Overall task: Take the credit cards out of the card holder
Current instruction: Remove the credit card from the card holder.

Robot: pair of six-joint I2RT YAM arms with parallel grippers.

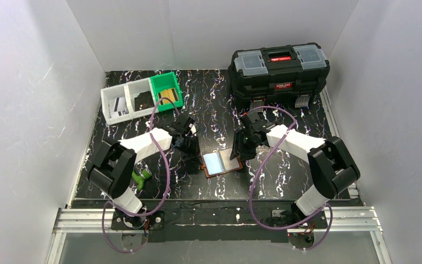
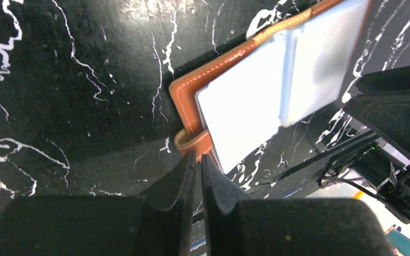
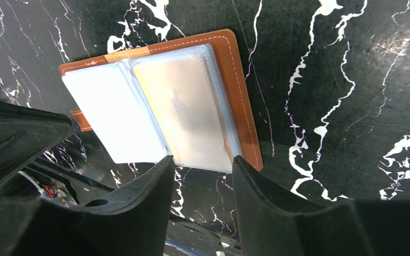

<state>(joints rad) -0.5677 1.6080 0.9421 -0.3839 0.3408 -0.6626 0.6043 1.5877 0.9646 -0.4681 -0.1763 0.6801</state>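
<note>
The brown leather card holder lies open on the black marbled table between my two grippers, glossy pale pockets up. My left gripper is shut and empty; in the left wrist view its tips sit at the holder's strap tab, beside the leather edge. My right gripper is open, its tips just short of the near edge of the pocket stack. That pocket shows a pale tan face through the plastic. The other pocket glares white. No credit card lies loose beside the holder.
A big black toolbox stands at the back right. Two white bins and a green bin stand at the back left. A small green object lies beside the left arm's base.
</note>
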